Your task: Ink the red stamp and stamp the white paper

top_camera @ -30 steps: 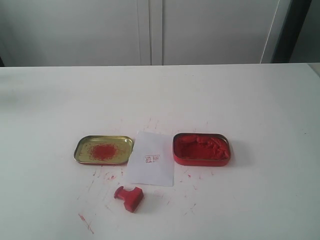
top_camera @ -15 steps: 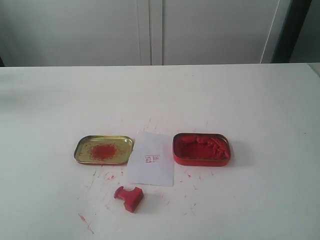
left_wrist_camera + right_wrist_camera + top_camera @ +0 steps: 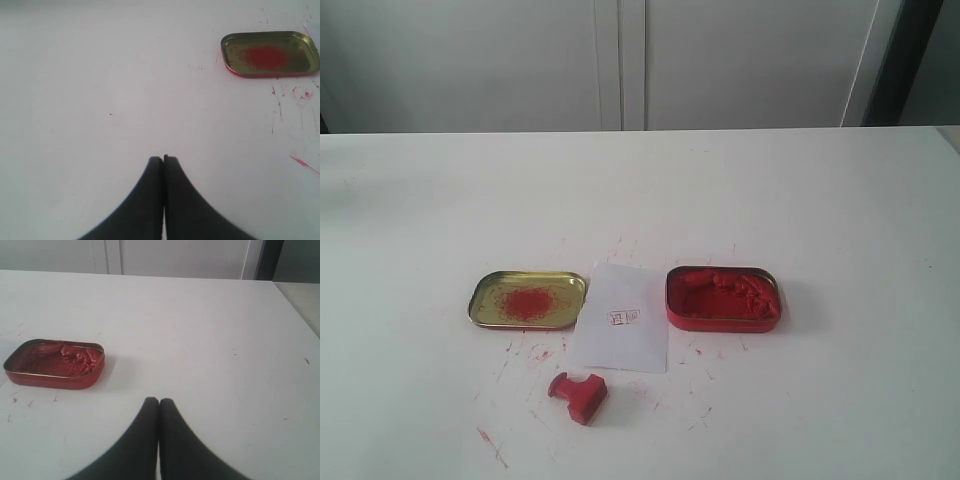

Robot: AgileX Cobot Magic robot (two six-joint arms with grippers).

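Red stamp: you'll find the red stamp (image 3: 578, 396) lying on its side on the table (image 3: 820, 200), on the camera's side of the sheet near its left corner. Neither gripper touches it.
White paper: the white paper (image 3: 620, 345) lies flat between the lid and the tin, with a small red print (image 3: 625, 317) near its middle.
Gold lid: the gold lid (image 3: 528, 299) sits open side up just left of the paper, with a red smear in its centre. You can't tell whether its edge touches the sheet.
Red tin: the red tin (image 3: 723, 298) stands open just right of the paper, full of lumpy red paste.
Left gripper: your left gripper (image 3: 163, 159) has its fingers pressed together on nothing, over bare table well apart from the lid.
Right gripper: your right gripper (image 3: 159, 401) is likewise clenched and empty, with the tin near but apart.
Table marks: red streaks are scattered around the stamp, the lid and the tin.
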